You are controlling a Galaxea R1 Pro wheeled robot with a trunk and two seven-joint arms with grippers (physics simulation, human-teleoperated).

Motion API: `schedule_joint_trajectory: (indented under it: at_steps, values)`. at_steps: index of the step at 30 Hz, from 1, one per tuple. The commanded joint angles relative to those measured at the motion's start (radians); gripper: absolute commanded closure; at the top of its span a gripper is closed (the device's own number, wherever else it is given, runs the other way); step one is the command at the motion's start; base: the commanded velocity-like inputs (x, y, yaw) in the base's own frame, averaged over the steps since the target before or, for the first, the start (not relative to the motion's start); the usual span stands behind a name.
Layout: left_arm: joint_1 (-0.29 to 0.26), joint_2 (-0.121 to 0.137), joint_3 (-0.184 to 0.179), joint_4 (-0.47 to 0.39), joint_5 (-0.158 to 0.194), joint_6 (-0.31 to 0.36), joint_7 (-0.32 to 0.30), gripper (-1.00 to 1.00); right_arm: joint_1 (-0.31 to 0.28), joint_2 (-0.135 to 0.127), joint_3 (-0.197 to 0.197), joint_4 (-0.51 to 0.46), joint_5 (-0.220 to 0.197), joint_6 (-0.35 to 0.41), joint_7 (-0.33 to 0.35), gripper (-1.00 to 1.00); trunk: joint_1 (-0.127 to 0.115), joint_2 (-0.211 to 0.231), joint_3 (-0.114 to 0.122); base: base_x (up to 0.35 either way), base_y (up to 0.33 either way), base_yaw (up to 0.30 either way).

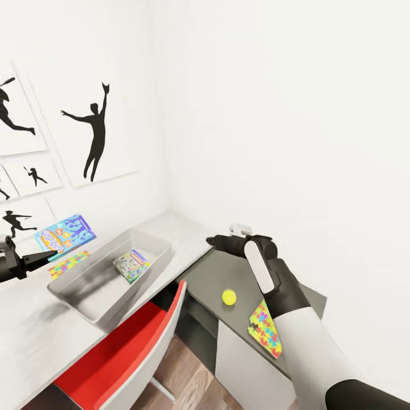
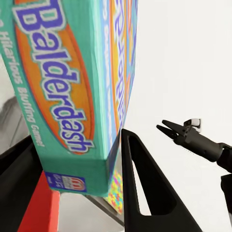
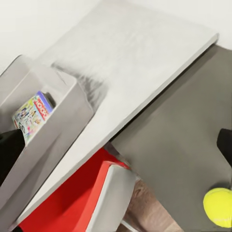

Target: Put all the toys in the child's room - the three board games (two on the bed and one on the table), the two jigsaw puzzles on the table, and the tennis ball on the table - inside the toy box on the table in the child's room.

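My left gripper (image 1: 40, 259) is shut on a teal Balderdash board game (image 1: 65, 232), held upright above the light table's left end; the box (image 2: 72, 96) sits between the two black fingers (image 2: 140, 183). The grey toy box (image 1: 85, 296) holds another board game (image 1: 132, 265). A colourful jigsaw puzzle (image 1: 68, 263) lies beside the toy box. On the dark desk rest a tennis ball (image 1: 229, 296) and a second jigsaw puzzle (image 1: 265, 329) at the desk's front edge. My right gripper (image 1: 213, 241) hovers open above the desk's far end, holding nothing.
A red chair (image 1: 131, 353) is tucked under the light table (image 1: 34, 336), below the toy box. The dark desk (image 1: 228, 267) meets the table in the room's corner. White walls stand close behind, with silhouette pictures (image 1: 94, 131) on the left wall.
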Motion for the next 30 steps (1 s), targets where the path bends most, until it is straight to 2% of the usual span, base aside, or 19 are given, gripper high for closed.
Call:
schedule_joint_trajectory:
  at_steps: [1, 9, 13, 23, 30]
  values:
    - [-0.001, 0.0, 0.0, 0.0, 0.002, 0.011, -0.004, 1.0, -0.001, 0.0, 0.0, -0.001, -0.01, 0.002, -0.01, -1.0, 0.001, -0.002, -0.002, 0.296, -0.164, 0.233]
    - [-0.001, 0.0, 0.0, 0.0, 0.002, 0.011, -0.004, 1.0, 0.001, 0.0, 0.0, -0.001, -0.008, 0.001, -0.01, -1.0, 0.001, -0.002, -0.002, 0.29, -0.159, 0.047]
    - [-0.001, 0.0, 0.0, 0.0, 0.003, 0.011, -0.004, 1.0, 0.001, 0.0, 0.0, -0.001, -0.008, 0.001, -0.01, -1.0, 0.001, -0.002, -0.002, 0.223, 0.07, 0.005]
    - [-0.001, 0.0, 0.002, 0.0, 0.005, 0.011, -0.004, 1.0, 0.001, 0.0, 0.0, -0.001, -0.009, 0.0, -0.01, -1.0, 0.001, -0.002, 0.001, 0.035, 0.079, 0.212]
    - [-0.001, 0.0, 0.002, 0.0, 0.005, 0.011, -0.006, 1.0, 0.001, 0.0, 0.0, -0.001, -0.011, 0.0, -0.009, -1.0, 0.001, -0.002, 0.001, 0.001, 0.002, 0.048]
